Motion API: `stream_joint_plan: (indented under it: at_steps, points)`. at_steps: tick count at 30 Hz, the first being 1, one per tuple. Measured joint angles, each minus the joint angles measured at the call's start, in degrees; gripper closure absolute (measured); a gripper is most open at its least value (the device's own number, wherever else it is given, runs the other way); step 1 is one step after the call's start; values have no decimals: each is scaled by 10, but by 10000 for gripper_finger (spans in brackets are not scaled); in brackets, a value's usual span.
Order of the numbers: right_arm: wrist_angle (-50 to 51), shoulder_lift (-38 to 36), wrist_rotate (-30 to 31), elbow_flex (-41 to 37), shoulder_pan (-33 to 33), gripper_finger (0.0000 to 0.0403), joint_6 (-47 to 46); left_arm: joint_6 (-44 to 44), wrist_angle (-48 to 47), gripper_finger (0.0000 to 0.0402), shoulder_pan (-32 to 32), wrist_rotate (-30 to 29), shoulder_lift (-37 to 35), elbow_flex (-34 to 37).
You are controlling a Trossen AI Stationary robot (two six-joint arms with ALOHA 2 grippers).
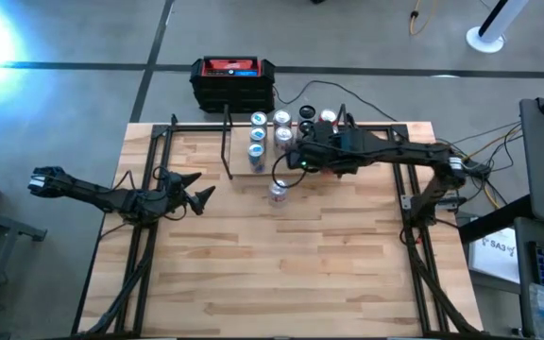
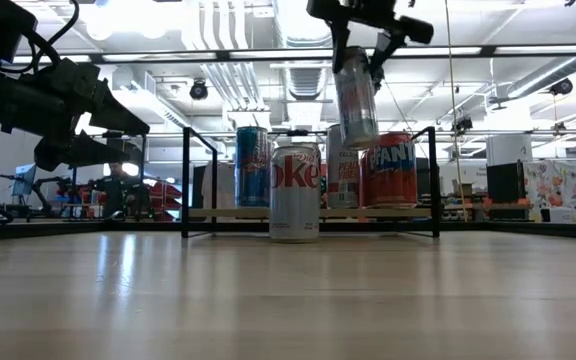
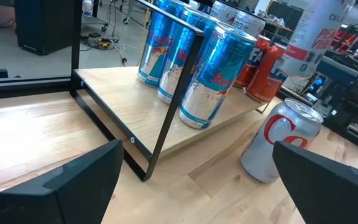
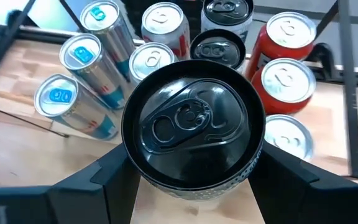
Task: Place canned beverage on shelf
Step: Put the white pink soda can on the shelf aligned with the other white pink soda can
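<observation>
Can held aloft over shelf.
My right tool (image 4: 194,177) clamps the black-topped can (image 4: 193,121), clearing the shelf (image 3: 114,93) rail; left tool (image 1: 199,195) waits, spread wide.

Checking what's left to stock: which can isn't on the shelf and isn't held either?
The silver Diet Coke can, upright on the bare table just in front of the shelf. The others stand on the board, except one held up by the right pincer.

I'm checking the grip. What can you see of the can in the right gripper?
The black-topped slim can has a black lid with pull tab and a pale silvery body with red lettering. It hangs slightly tilted in the air above the wood-board shelf, clamped between the right gripper's dark fingers, touching nothing else.
</observation>
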State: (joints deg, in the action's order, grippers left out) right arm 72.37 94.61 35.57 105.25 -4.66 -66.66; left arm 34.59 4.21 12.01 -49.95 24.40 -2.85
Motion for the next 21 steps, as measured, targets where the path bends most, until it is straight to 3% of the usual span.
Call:
stream_joint_plan:
  at_steps: [8, 21]
  points:
    - [-181, -62, -2, -151, -18, 161, 66, 0, 0, 3, 0, 0, 0, 0]
    - [-215, -41, -56, -181, -63, 157, 118, 0, 0, 3, 0, 0, 0, 0]
